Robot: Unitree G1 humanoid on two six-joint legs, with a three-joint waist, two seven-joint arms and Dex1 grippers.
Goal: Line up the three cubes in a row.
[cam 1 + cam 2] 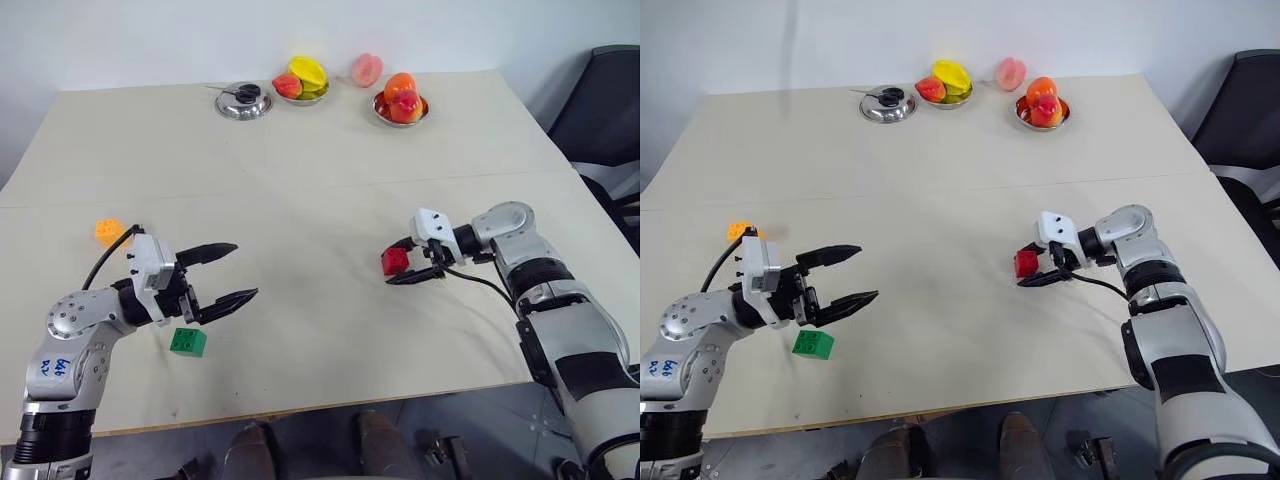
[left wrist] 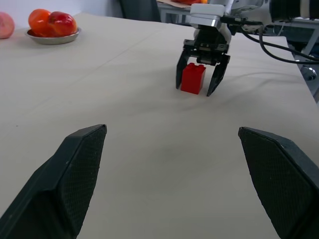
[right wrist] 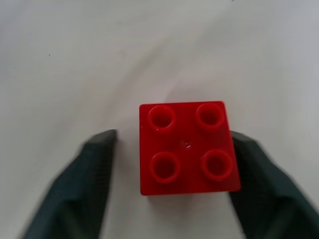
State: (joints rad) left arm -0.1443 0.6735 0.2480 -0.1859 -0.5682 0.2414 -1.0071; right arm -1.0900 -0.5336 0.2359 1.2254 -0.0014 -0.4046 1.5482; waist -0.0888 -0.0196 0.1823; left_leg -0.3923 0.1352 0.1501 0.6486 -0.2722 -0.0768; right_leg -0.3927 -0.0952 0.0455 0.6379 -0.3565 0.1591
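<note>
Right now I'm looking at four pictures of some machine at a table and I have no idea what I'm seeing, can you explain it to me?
It is a humanoid robot with two arms, each ending in a gripper of two black fingers. Two pictures come from cameras in its head, looking down over a pale table. The other two come from cameras on its wrists, looking along the fingers.

Near the robot lie three toy blocks: a red block, a green block and an orange-yellow block. At the far edge stand three metal dishes, two with fruit, and a loose peach.

The right gripper straddles the red block, its fingers slightly apart from it on one side, so it is not clamped. The left gripper is wide open, holding nothing, above the green block.
</note>
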